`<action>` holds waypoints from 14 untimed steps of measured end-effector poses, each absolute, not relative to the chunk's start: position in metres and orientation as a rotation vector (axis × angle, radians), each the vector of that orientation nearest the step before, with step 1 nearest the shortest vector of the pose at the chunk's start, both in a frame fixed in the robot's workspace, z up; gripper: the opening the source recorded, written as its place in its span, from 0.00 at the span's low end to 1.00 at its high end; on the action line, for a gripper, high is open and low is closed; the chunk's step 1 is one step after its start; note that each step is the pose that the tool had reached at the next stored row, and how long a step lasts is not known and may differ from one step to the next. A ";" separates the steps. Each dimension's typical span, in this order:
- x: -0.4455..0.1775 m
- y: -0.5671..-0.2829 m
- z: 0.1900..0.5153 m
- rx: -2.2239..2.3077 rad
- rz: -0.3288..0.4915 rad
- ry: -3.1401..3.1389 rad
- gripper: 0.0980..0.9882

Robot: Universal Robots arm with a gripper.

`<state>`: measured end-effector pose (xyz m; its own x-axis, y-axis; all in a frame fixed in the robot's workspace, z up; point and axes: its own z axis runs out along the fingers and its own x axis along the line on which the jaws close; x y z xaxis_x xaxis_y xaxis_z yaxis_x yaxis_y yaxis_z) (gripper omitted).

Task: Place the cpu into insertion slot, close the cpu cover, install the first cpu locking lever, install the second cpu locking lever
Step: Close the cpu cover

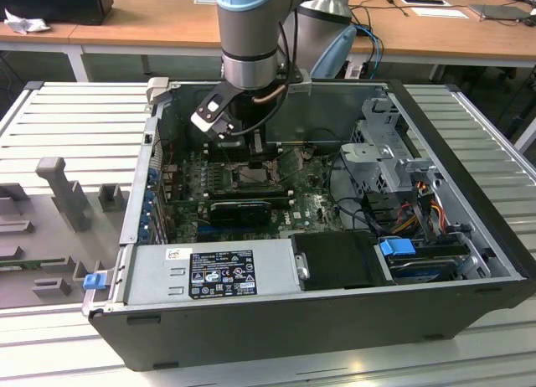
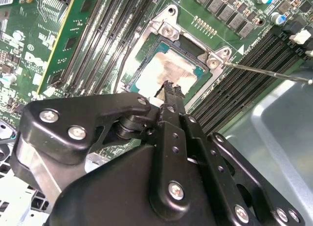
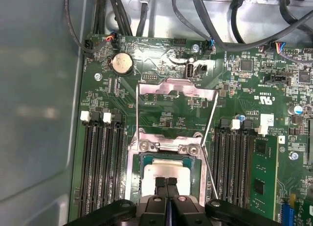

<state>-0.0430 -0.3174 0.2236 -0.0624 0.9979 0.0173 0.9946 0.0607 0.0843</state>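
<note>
The cpu (image 3: 168, 168) lies flat in the insertion slot (image 3: 166, 146), its silvery top smeared with pale residue. The second wrist view shows the cpu (image 2: 168, 69) inside the slot's metal rim (image 2: 164, 28). The cpu cover (image 3: 177, 87) is swung open, standing back from the socket. Thin metal locking levers (image 3: 211, 138) (image 3: 137, 113) stand unlatched on either side of it, and one lever (image 2: 266, 70) sticks out past the memory slots. My gripper (image 3: 166, 181) (image 2: 171, 86) hangs just over the chip's edge, shut with nothing between its fingertips. In the exterior view the gripper (image 1: 254, 152) reaches down into the open case.
Black memory slots (image 3: 100, 157) (image 3: 234, 157) flank the socket, with a green card (image 3: 261, 172) beyond them. A coin battery (image 3: 122, 63) and cables (image 3: 244, 20) lie past the cover. The case wall (image 3: 34, 113), power supply (image 1: 209, 274) and drive cage (image 1: 394, 165) close in around the board.
</note>
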 end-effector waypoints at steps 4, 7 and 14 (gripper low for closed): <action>-0.041 -0.317 0.224 2.120 0.113 2.254 0.01; -0.041 -0.317 0.225 2.120 0.113 2.254 0.01; -0.041 -0.317 0.229 2.120 0.113 2.254 0.01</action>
